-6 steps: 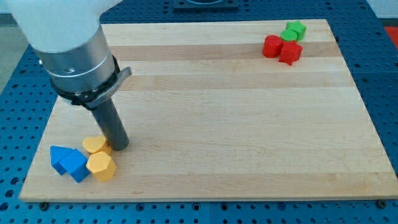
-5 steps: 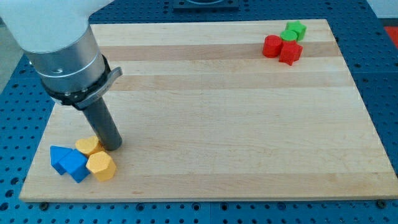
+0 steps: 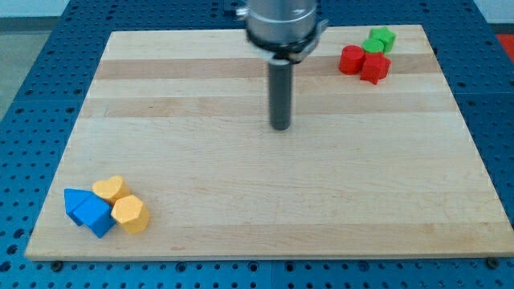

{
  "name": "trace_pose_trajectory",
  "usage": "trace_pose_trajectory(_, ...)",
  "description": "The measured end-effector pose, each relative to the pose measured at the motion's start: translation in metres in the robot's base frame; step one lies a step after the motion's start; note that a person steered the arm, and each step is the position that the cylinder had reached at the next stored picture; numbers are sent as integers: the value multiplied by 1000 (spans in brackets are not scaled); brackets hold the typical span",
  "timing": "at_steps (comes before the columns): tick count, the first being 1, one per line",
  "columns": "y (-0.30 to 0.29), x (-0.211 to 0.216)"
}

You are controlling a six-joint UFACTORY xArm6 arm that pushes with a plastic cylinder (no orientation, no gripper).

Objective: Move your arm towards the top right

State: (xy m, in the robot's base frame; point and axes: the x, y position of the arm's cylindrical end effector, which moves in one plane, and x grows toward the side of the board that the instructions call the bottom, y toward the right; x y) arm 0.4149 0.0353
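My tip (image 3: 279,127) rests on the wooden board (image 3: 265,193) near its middle, a little toward the view's top. It touches no block. At the view's top right sit a red cylinder (image 3: 350,59), a red star-like block (image 3: 375,68) and a green star-like block (image 3: 379,39), close together, to the right of and above my tip. At the view's bottom left lie two yellow blocks (image 3: 109,189) (image 3: 130,214) and two blue blocks (image 3: 77,201) (image 3: 98,215), clustered, far from my tip.
The board lies on a blue perforated table (image 3: 490,96). The arm's grey body (image 3: 281,24) comes in from the view's top, above the board's top edge.
My tip has moved from beside the yellow blocks at the bottom left up and to the right, to the board's middle. The upper yellow block sits slightly further left than before.
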Motion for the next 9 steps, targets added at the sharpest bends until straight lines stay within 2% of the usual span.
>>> trace_pose_trajectory(2, 78, -41)
trace_pose_trajectory(3, 119, -15)
trace_pose_trajectory(5, 244, -15)
trace_pose_trajectory(6, 268, -79)
trace_pose_trajectory(7, 266, -159)
trace_pose_trajectory(8, 244, -216)
trace_pose_trajectory(9, 206, -223)
